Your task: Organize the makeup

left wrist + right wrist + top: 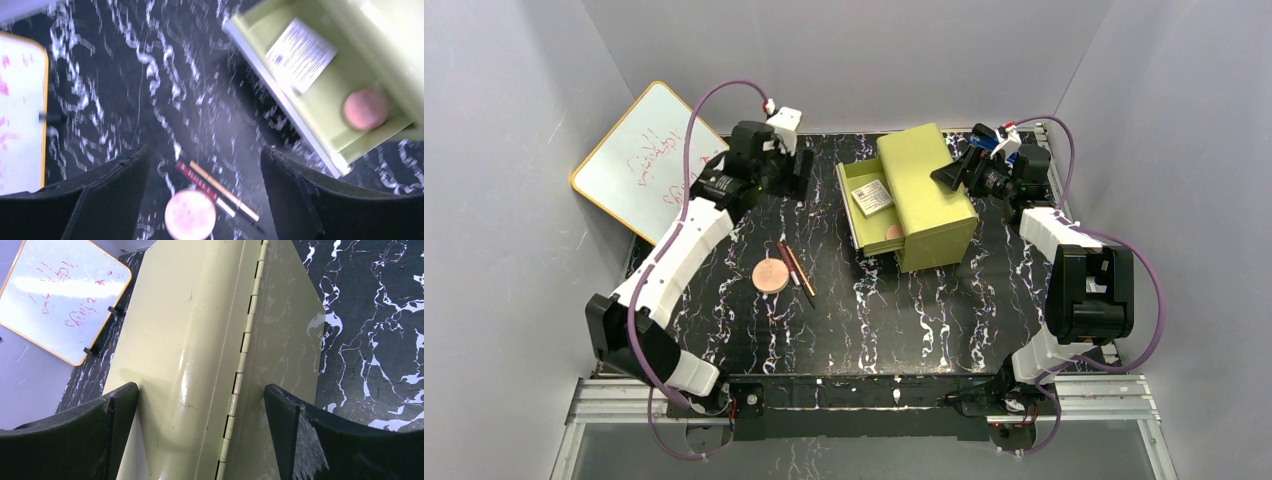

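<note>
A larger copper-pink disc (771,273) (190,215) lies on the black marbled table, with two thin pencil-like sticks (796,268) (220,191) just right of it. In the pulled-out drawer (850,196) (327,95) of the yellow-green box lie a white square palette (873,195) (300,55) and a smaller pink disc (894,232) (365,110). My left gripper (802,172) (205,150) hangs open and empty above the table, left of the drawer and beyond the sticks. My right gripper (946,177) (200,386) stands open over the box's hinged top.
The yellow-green box (929,195) (210,330) stands right of centre at the back. A yellow-rimmed whiteboard (644,160) (20,115) (60,295) with red scribbles leans at the back left corner. Grey walls close in the table on three sides.
</note>
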Robot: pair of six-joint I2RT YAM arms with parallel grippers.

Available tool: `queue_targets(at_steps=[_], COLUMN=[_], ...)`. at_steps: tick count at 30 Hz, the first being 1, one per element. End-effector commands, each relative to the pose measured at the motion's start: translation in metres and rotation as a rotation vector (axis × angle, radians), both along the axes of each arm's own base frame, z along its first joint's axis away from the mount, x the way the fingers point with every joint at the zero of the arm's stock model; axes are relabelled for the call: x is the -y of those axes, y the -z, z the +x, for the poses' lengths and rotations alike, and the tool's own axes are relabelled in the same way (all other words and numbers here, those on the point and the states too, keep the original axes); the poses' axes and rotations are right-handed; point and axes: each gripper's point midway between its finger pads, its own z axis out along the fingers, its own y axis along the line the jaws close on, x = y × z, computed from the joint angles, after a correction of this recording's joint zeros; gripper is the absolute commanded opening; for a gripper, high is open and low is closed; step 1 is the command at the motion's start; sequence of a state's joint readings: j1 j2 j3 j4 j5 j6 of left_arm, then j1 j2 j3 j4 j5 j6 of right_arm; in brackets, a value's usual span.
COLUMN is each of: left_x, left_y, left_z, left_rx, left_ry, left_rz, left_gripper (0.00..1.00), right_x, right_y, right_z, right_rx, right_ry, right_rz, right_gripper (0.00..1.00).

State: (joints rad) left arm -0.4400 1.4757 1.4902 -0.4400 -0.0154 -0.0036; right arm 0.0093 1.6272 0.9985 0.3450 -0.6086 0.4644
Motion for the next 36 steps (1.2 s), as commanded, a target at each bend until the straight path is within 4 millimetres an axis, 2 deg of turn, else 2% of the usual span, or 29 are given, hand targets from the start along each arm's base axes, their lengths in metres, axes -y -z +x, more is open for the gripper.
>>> queue_targets(at_steps=[1,4,8,10,13,20,28,31,34,36], left_x=[-0.051,-0.079,-0.105,-0.104,-0.114,-0.105,-0.111,-0.115,-0.117,-0.118], left_y=[0.069,0.096,0.140,0.152,0.183,0.236,0.259,0.264,0.264,0.263], left_z=[-0.043,-0.065,-0.082,-0.082,-0.088,-0.100,-0.099,-0.103,-0.104,-0.103], left_rx=[-0.206,-0.285,-0.404,-0.432,-0.531,-0.674,-0.718,-0.740,-0.744,-0.741], left_ry=[-0.086,-0.179,-0.247,-0.262,-0.294,-0.263,-0.279,-0.283,-0.284,-0.285], left_rz=[0.145,0.161,0.154,0.106,0.094,0.028,0.035,0.035,0.033,0.032], left_gripper=[0.76,0.68,0.48,0.41,0.36,0.35,0.32,0.20,0.02,0.00], right_x=[0.008,0.007,0.007,0.007,0.006,0.005,0.006,0.007,0.006,0.006], right_y=[0.087,0.088,0.087,0.087,0.085,0.085,0.087,0.089,0.089,0.090], right_z=[-0.040,-0.040,-0.039,-0.039,-0.040,-0.040,-0.040,-0.041,-0.040,-0.041], right_rx=[-0.273,-0.275,-0.273,-0.273,-0.268,-0.267,-0.271,-0.275,-0.277,-0.279], right_ry=[-0.010,-0.012,-0.014,-0.016,-0.017,-0.020,-0.017,-0.016,-0.016,-0.017], right_rz=[-0.088,-0.084,-0.080,-0.078,-0.078,-0.073,-0.077,-0.078,-0.078,-0.077], right_gripper=[1.00,1.00,1.00,1.00,1.00,1.00,1.00,1.00,1.00,1.00])
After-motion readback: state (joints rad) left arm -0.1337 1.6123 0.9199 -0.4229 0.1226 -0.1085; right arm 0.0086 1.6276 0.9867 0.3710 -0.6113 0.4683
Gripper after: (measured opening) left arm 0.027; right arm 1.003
